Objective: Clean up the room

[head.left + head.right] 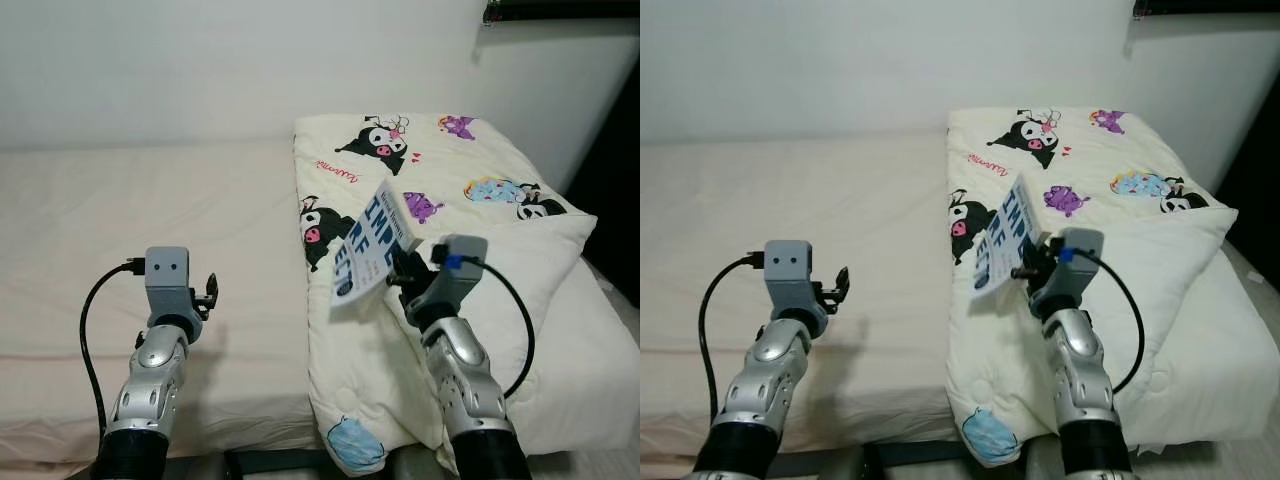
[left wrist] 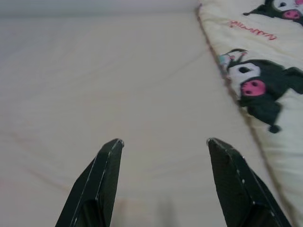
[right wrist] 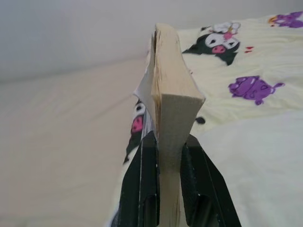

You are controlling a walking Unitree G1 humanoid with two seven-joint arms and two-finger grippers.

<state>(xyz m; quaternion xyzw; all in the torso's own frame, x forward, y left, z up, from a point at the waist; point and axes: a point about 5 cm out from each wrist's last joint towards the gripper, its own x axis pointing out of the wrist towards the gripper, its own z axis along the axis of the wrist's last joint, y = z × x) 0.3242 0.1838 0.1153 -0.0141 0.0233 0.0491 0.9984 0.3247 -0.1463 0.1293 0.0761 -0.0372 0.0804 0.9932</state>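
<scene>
A white paperback book (image 1: 368, 244) with big blue letters on its cover hangs in the air over the folded cartoon-print duvet (image 1: 440, 170). My right gripper (image 1: 402, 270) is shut on its edge, and in the right wrist view the black fingers (image 3: 194, 175) clamp both sides of the book (image 3: 171, 118). My left gripper (image 1: 207, 293) hovers open above the bare cream mattress (image 1: 130, 220), with nothing between its fingers (image 2: 99, 179).
A blue cartoon print is at the near edge of the duvet. The white wall (image 1: 250, 60) runs behind the bed. A dark gap (image 1: 615, 180) lies to the right of the bed.
</scene>
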